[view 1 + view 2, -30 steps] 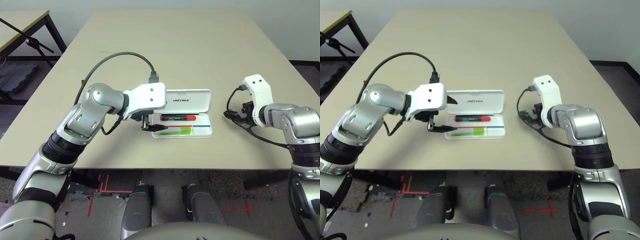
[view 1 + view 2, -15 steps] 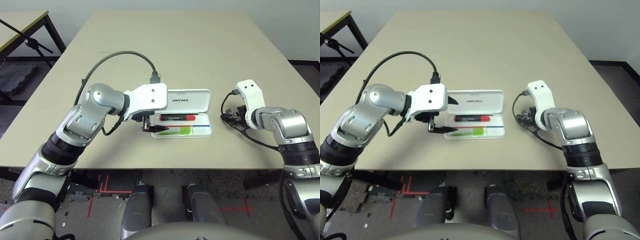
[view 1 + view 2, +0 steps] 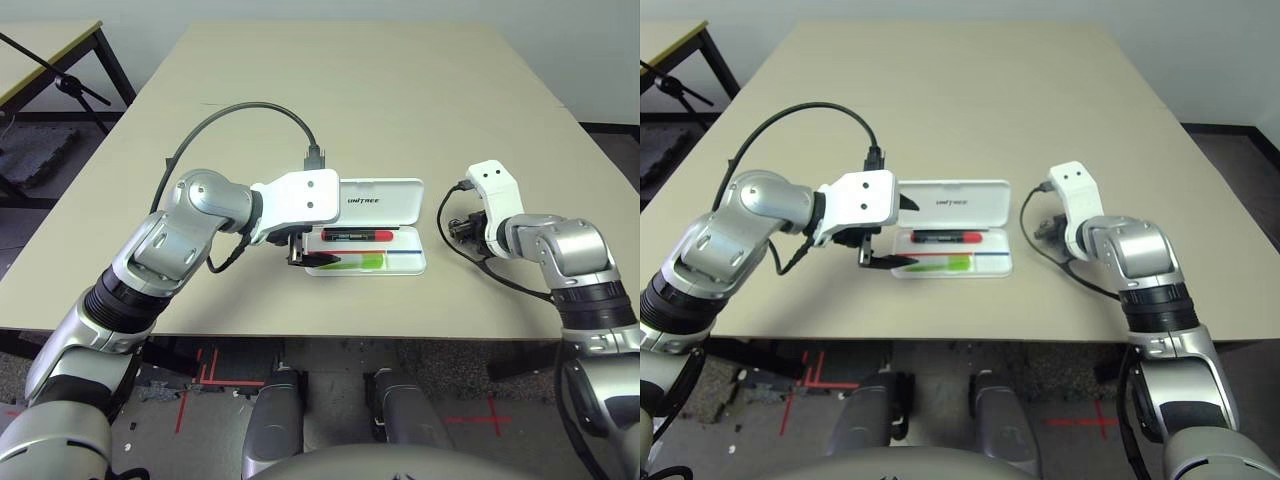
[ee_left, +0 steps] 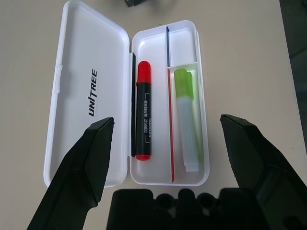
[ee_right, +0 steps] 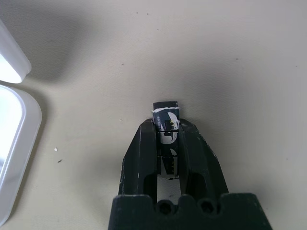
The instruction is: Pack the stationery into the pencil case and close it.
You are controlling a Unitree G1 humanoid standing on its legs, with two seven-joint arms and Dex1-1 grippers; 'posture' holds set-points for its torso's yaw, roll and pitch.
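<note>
The white pencil case [image 3: 395,190] lies open at mid-table, its lid [image 4: 81,57] with the "UNITREE" lettering flat toward the far side. In its tray, a red marker [image 4: 143,115] and a lime-green highlighter [image 4: 187,120] lie on either side of a red and blue stripe. My left gripper [image 3: 310,258] hovers open at the case's left end, fingers spread wider than the tray. To the right of the case, my right gripper [image 5: 166,127] is down on the table, shut on a small eraser in a dark printed sleeve.
The beige table [image 3: 350,90] stretches bare beyond the case, and its front edge runs close below it. A second table [image 3: 40,45] with a black stand is at the far left. The case's right end [image 5: 14,120] lies close to my right gripper.
My right arm has lowered to the table, and its gripper has gone from open to shut on the small eraser. The left arm shifted slightly right.
</note>
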